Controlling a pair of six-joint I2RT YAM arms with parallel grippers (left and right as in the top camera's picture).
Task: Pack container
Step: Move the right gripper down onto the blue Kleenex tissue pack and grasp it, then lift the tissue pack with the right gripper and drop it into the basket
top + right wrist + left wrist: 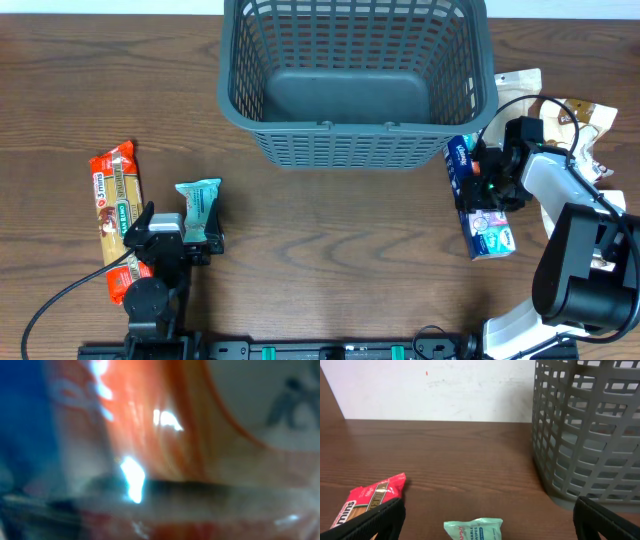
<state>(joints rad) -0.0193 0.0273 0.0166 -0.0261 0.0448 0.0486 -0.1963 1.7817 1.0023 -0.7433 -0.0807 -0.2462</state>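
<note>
The container, a large dark grey lattice basket [355, 75], stands at the back centre with nothing in it; its wall shows in the left wrist view [590, 430]. My left gripper [182, 232] is open and well above the table, near a teal wipes packet [198, 205] that also shows in the left wrist view [472, 530]. My right gripper [482, 178] is by the basket's front right corner, shut across a long blue packet [462, 165]. That packet's blurred blue and orange wrapper [125, 435] fills the right wrist view and hides the fingers.
A long red and orange pasta packet [115, 205] lies left of my left gripper; its end shows in the left wrist view [370, 497]. White and tan packets [575, 120] lie at the far right behind my right arm. Cables run along the front edge.
</note>
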